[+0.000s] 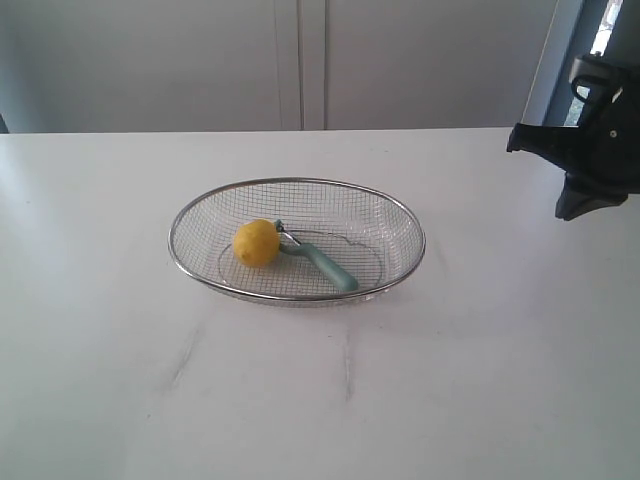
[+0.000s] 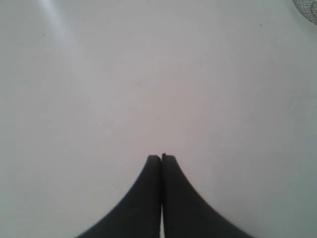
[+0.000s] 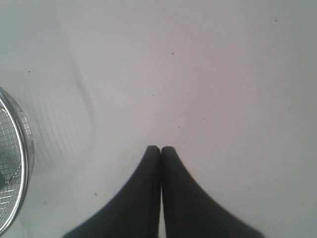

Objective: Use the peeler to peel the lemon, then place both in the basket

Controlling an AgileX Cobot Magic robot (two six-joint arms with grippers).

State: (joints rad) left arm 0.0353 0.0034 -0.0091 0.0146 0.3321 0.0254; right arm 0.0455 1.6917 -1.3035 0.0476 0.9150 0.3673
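The yellow lemon [image 1: 256, 242] lies inside the silver wire-mesh basket [image 1: 400, 216] at the table's middle. Beside it in the basket rests the peeler [image 1: 322, 262], its teal handle pointing toward the front right and its metal head touching the lemon. My right gripper [image 3: 160, 148] is shut and empty over bare table, with the basket's rim [image 3: 24, 148] at the edge of its view. In the exterior view the right arm [image 1: 590, 150] hangs at the far right, well away from the basket. My left gripper [image 2: 161, 156] is shut and empty above bare table, with a sliver of basket mesh [image 2: 308, 10] in one corner.
The white table [image 1: 320, 400] carries faint grey smudges in front of the basket. A pale wall with cabinet seams runs behind the table's far edge [image 1: 250, 131].
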